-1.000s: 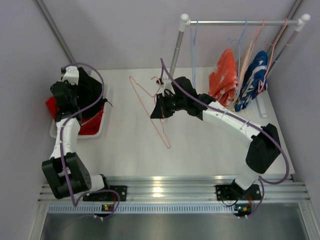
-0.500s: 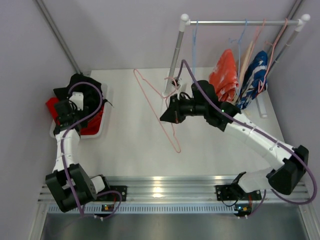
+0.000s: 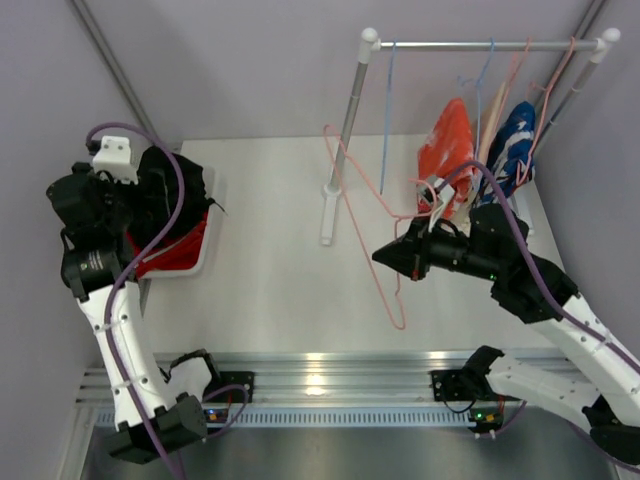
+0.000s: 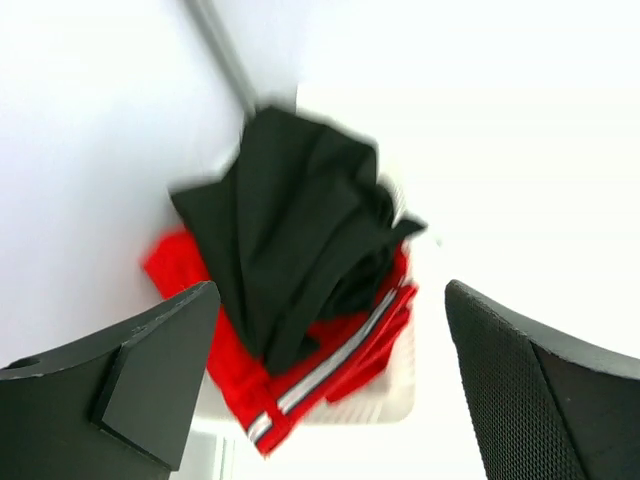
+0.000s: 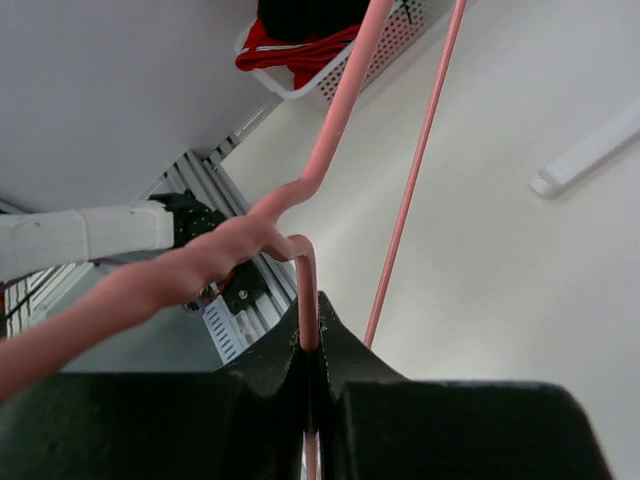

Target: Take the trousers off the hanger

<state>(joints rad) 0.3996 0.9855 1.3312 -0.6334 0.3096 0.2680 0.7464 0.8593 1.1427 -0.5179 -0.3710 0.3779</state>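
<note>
At the far left of the table (image 3: 280,290), a white basket (image 3: 207,240) holds both pairs of trousers: the black trousers (image 3: 175,190) lie heaped on top of the red trousers (image 3: 175,257), and neither pair is on a hanger. The left gripper (image 4: 330,290) hangs above the heap with its jaws spread wide and nothing between them. That suggests the basket is where freed garments are collected. Well apart, toward the right, the right gripper (image 3: 385,258) is pinched tight on the thin wire of a bare pink hanger (image 3: 375,215). It holds the hanger tilted and lifted off the table, near the clothes rail (image 3: 480,45). With no fabric on it, the hanger seems ready to be set aside or rehung. The rail carries an orange-and-white garment (image 3: 445,150), a blue-and-white garment (image 3: 510,150) and an empty blue hanger (image 3: 385,110). The overhead view gives the whole layout and the hanger's full empty outline, but the left arm's dark wrist blends into the black cloth there, so its fingers cannot be made out. The left wrist view settles that: two dark fingers (image 4: 150,370) stand far apart, framing the black trousers (image 4: 290,230). It also shows a pale stripe along the red trousers (image 4: 330,370). The right wrist view alone shows the jaws closed on the hanger wire (image 5: 340,110) with no gap.
</note>
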